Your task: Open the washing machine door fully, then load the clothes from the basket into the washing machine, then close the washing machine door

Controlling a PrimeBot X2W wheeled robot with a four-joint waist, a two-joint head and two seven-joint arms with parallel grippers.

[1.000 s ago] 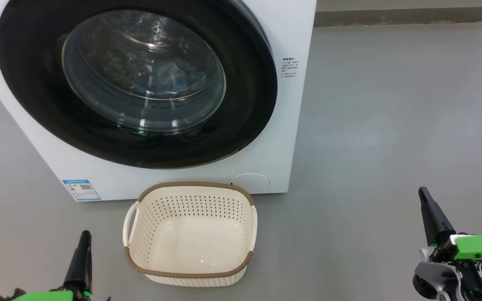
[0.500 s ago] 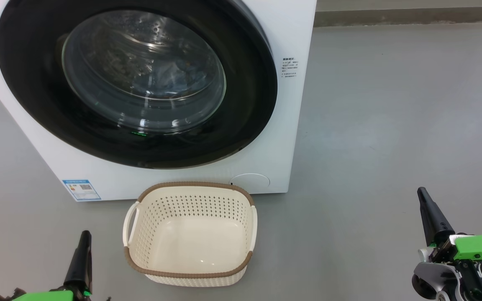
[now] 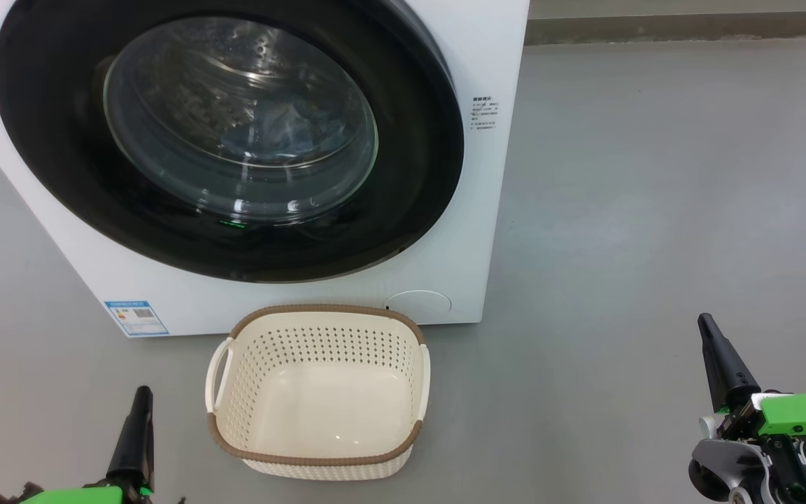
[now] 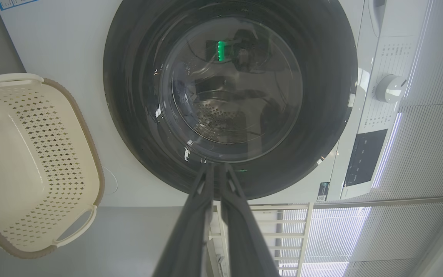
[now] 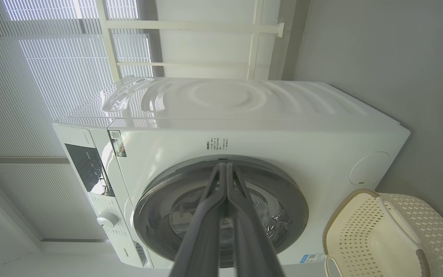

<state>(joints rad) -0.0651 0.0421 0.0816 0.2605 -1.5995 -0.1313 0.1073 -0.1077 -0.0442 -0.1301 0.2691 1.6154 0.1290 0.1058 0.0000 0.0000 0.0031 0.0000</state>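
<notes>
Smooth grey floor (image 3: 655,210) under perforated cream basket (image 3: 319,434), glossy round door (image 3: 60,168)

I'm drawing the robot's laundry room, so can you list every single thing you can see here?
washing machine: one, white, standing on the floor
washing machine door: one, glossy black with a clear glass window, shut on the machine's front
basket: one, cream with a brown rim, empty, on the floor in front of the machine
label sticker: one, blue, machine's lower left corner
round cover: one, white, machine's lower right corner
dial: one, pale grey, on the control panel
blinds: several panels, white, behind the machine
floor: grey
left end effector: one, dark, shut, empty, lower left
right end effector: one, dark, shut, empty, lower right
</notes>
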